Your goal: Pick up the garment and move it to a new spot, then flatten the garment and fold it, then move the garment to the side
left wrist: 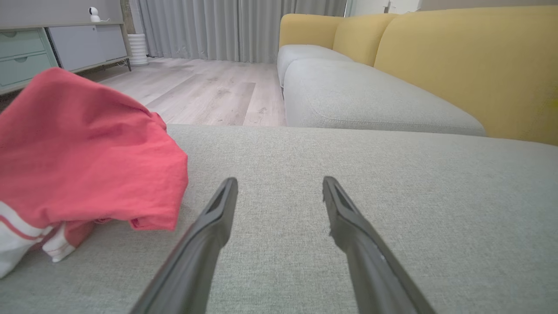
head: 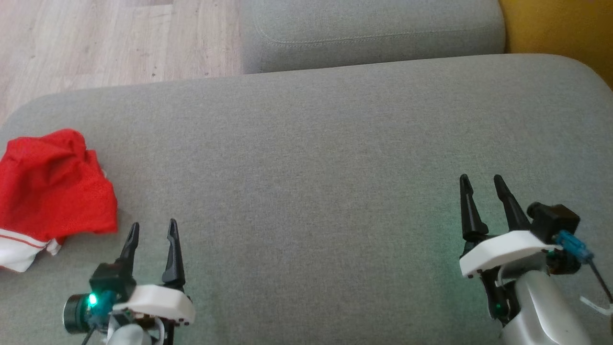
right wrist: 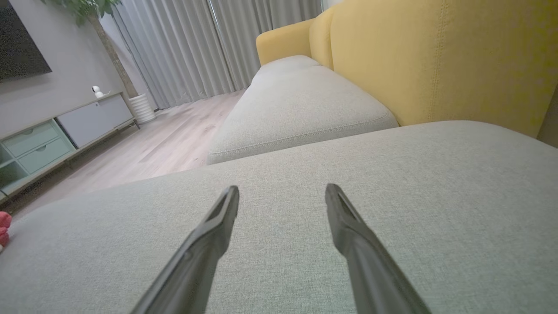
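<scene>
Evidently nothing is in hand yet: the garment (head: 52,191), a red piece with a white band carrying a thin red stripe, lies bunched in a loose heap at the left edge of the grey sofa cushion (head: 311,158), its white trim toward the near left corner. It sits crumpled rather than spread, humped up in the left wrist view (left wrist: 87,148), so no hem or corner offers itself cleanly; a rolled red lip and the white band face the robot.

The left jaws stand spread wide by the near edge of the cushion, just beside the heap's right flank but not touching it, fingers (head: 173,254) pointing toward the far edge. That stance suits a reach. As the closer arm it probably takes the first pinch, and it would need to turn toward the left edge, since the cloth lies off to the side of the gap rather than in it.

The right jaws are likewise spread and empty, fingers (head: 510,206) over bare cushion toward the right end of the near edge, well apart from the garment.

The broad bare middle of the cushion between the two arms looks like the natural new spot, roomy enough for flattening and folding. By my reading the task is at its very start, the pick-up not begun. Thin fabric like this may slip, or give up only one layer, if pinched too shallowly.
</scene>
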You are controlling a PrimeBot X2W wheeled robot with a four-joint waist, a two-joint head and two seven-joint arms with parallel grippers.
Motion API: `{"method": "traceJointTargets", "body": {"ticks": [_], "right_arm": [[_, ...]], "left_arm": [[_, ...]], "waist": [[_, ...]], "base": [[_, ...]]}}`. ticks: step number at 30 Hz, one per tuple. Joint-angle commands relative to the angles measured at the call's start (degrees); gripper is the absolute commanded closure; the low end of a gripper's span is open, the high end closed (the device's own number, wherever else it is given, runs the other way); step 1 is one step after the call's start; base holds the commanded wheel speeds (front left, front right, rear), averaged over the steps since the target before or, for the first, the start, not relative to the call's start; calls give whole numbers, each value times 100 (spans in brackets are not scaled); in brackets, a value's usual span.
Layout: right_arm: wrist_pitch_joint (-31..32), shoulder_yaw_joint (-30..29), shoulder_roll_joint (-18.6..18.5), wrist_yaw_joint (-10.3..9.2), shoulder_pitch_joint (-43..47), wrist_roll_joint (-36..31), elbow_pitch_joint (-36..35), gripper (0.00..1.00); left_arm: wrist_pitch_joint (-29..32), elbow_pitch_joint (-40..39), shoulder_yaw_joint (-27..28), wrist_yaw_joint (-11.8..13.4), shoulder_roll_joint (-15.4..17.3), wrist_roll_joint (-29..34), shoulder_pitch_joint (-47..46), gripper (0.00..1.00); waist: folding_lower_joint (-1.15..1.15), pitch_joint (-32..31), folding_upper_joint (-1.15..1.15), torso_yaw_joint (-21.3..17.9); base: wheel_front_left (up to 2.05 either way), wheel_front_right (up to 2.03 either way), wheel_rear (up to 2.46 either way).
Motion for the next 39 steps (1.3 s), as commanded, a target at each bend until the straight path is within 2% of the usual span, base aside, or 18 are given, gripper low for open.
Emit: {"method": "traceJointTargets", "body": {"ticks": [1, 17, 31, 35, 39], "right_arm": [[-114, 107, 30, -3, -386, -259, -131, 0], [-368, 131, 69, -3, -421, -1361, 24, 0], [-369, 5, 106, -3, -327, -1355, 20, 0], [-369, 96, 109, -3, -338, -1347, 37, 0], [-369, 213, 112, -3, -333, -1277, 76, 0]], "left_arm": [[-118, -149, 156, 70, 114, 245, -327, 0], [-370, -74, 477, 246, 33, 1209, -292, 0], [-371, -100, 723, 130, -61, 1274, -224, 0], [-371, -28, 743, 106, -69, 1307, -323, 0], [-371, 90, 780, 133, -118, 1291, -361, 0]], "waist": [[0, 0, 0, -3], [0, -44, 0, -7], [0, -30, 0, 63], [0, -42, 0, 325], [0, -60, 0, 813]], "base": [[0, 0, 0], [0, 0, 0], [0, 0, 0], [0, 0, 0], [0, 0, 0]]}}
